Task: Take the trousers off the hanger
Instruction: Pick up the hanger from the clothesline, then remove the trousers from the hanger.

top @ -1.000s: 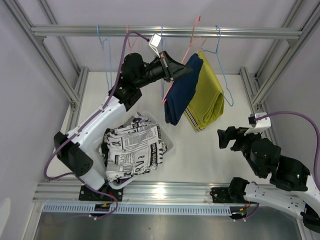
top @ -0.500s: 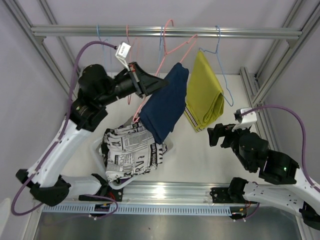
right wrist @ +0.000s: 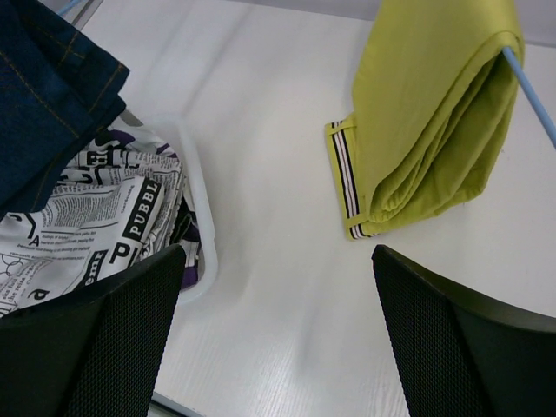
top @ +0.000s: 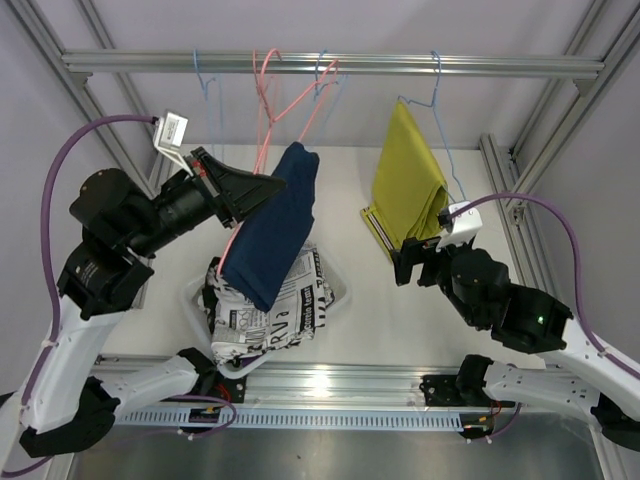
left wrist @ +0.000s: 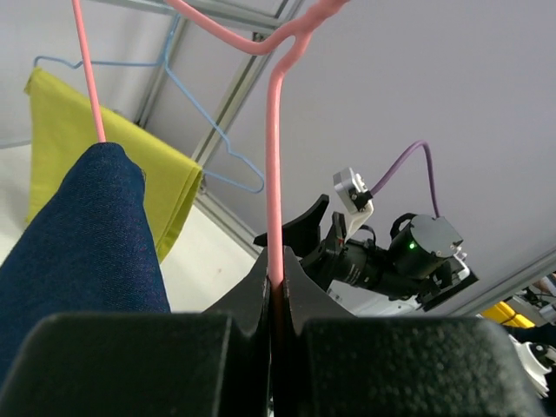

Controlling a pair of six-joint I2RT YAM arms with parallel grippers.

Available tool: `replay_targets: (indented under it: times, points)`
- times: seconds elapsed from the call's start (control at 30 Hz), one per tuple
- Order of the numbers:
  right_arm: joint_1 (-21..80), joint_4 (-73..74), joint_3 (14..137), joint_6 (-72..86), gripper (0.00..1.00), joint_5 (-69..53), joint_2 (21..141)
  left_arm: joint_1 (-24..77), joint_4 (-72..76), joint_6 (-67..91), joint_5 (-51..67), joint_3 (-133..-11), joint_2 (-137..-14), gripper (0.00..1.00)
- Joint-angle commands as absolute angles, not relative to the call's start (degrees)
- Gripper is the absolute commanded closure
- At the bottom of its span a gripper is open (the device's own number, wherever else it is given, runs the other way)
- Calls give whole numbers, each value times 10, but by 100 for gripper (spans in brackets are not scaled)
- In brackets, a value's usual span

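Note:
Navy trousers [top: 268, 228] hang folded over a pink hanger [top: 263, 110], above the white basket [top: 338, 287]. My left gripper [top: 280, 184] is shut on the hanger's wire. In the left wrist view the pink hanger [left wrist: 274, 174] runs down between the closed jaws of the left gripper [left wrist: 276, 280], with the navy trousers [left wrist: 82, 234] at left. Mustard yellow trousers [top: 408, 185] with a striped waistband hang on a blue hanger [top: 441, 110]. My right gripper [top: 408, 262] stands open just below them. The right gripper [right wrist: 278, 261] holds nothing, and the yellow trousers [right wrist: 434, 122] are ahead.
The basket [right wrist: 206, 234] holds white trousers with black print [top: 270, 305] on top of other cloth. Empty blue hangers [top: 207, 95] hang on the aluminium rail [top: 500, 66]. Frame posts stand at both sides.
My left arm has swung left and toward the near edge, carrying the pink hanger and navy trousers over the basket. My right arm has moved left toward the yellow trousers.

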State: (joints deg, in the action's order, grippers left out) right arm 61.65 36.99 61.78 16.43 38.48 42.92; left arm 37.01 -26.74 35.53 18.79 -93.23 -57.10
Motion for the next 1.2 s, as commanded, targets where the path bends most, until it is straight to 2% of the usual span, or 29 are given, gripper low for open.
replay_targets:
  times: [0.0, 0.3, 0.67, 0.8, 0.93, 1.17]
  points:
    - [615, 340, 640, 163, 7, 372, 437, 373, -240, 324, 161, -923, -542, 100]
    - [615, 338, 635, 186, 10, 349, 447, 373, -193, 318, 138, -705, -461, 99]
    - [627, 302, 651, 195, 12, 274, 555, 373, -117, 280, 111, -573, -445, 99]
    - [677, 277, 677, 174, 12, 263, 590, 371, -106, 268, 112, -555, -451, 100]
    - [771, 272, 731, 154, 11, 286, 645, 368, -105, 263, 105, -541, -449, 100]
    - [837, 282, 806, 164, 12, 323, 754, 365, -110, 260, 94, -526, -439, 100]
